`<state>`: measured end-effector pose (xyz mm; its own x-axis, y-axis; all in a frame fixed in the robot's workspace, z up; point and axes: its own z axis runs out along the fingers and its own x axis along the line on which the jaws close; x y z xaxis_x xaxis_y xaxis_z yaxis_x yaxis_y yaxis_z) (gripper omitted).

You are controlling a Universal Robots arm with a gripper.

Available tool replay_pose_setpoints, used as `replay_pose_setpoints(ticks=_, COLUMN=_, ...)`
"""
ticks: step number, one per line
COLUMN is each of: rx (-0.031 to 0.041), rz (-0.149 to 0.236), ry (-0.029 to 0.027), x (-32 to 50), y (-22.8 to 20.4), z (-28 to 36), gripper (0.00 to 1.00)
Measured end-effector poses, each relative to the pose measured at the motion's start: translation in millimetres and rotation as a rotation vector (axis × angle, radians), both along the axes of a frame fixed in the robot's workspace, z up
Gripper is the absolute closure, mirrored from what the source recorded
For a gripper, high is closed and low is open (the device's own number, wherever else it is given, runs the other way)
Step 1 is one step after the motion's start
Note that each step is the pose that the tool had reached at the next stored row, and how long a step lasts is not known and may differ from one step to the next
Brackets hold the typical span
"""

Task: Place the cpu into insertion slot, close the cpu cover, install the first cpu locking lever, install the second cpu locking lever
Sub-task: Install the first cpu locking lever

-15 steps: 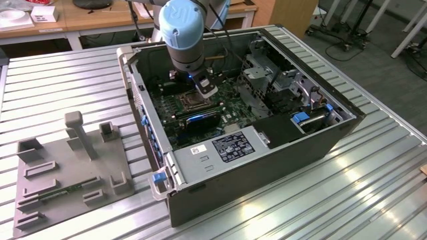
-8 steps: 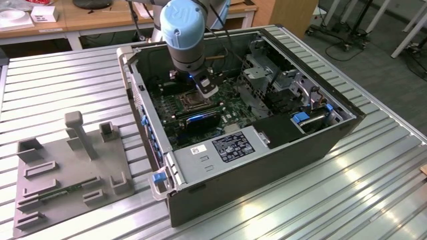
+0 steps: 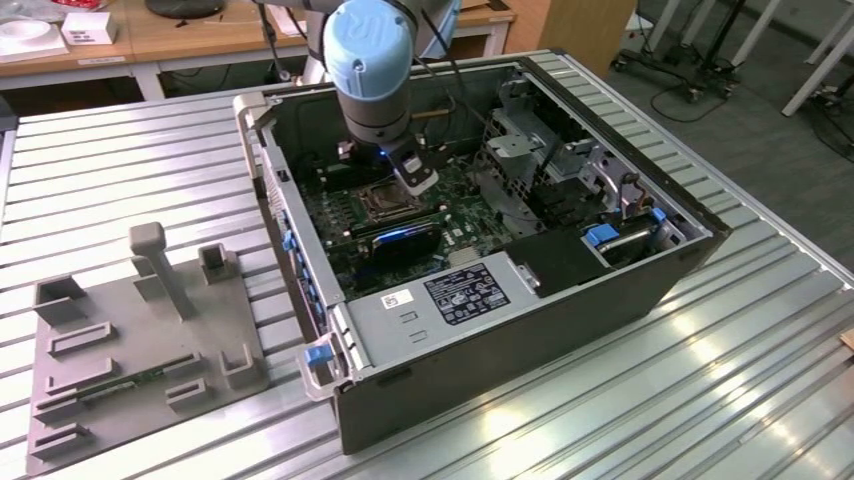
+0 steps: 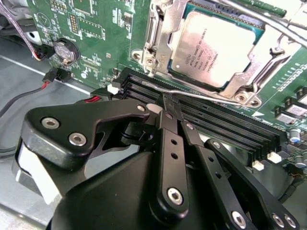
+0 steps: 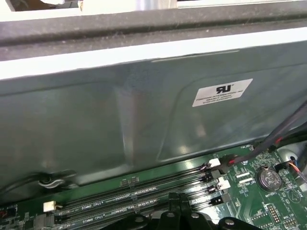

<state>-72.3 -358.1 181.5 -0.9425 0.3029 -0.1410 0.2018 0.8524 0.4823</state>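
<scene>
Second wrist view: cpu (image 4: 216, 48) seated in insertion slot (image 4: 192, 84), cpu cover (image 4: 165, 33) down over chip edges. Thin locking lever (image 4: 201, 96) runs along slot's near edge, long axis parallel to black memory slots (image 4: 230, 127). Gripper (image 4: 170, 110) fingers pinched together at lever, tips touching wire; cpu lies toward 1 o'clock from tips. Exterior view: gripper (image 3: 416, 180) low inside computer case (image 3: 534, 340), at socket's far edge.
</scene>
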Motion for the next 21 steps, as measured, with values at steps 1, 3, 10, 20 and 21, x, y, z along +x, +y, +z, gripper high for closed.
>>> replay_pose_setpoints(ticks=1, rx=0.0000, rz=0.003, ry=0.0000, x=0.0, y=-0.4, z=0.0, gripper=0.89)
replay_pose_setpoints(ticks=3, rx=-0.0001, rz=0.006, ry=0.0000, x=0.1, y=-0.8, z=0.0, gripper=0.89)
replay_pose_setpoints(ticks=10, rx=0.0000, rz=0.008, ry=0.0000, x=0.7, y=-1.9, z=0.0, gripper=0.89)
replay_pose_setpoints(ticks=20, rx=0.0013, rz=0.008, ry=0.0000, x=0.6, y=-1.9, z=10.7, gripper=0.89)
replay_pose_setpoints(ticks=21, rx=0.0031, rz=0.008, ry=0.0001, x=0.6, y=-1.9, z=12.4, gripper=0.89)
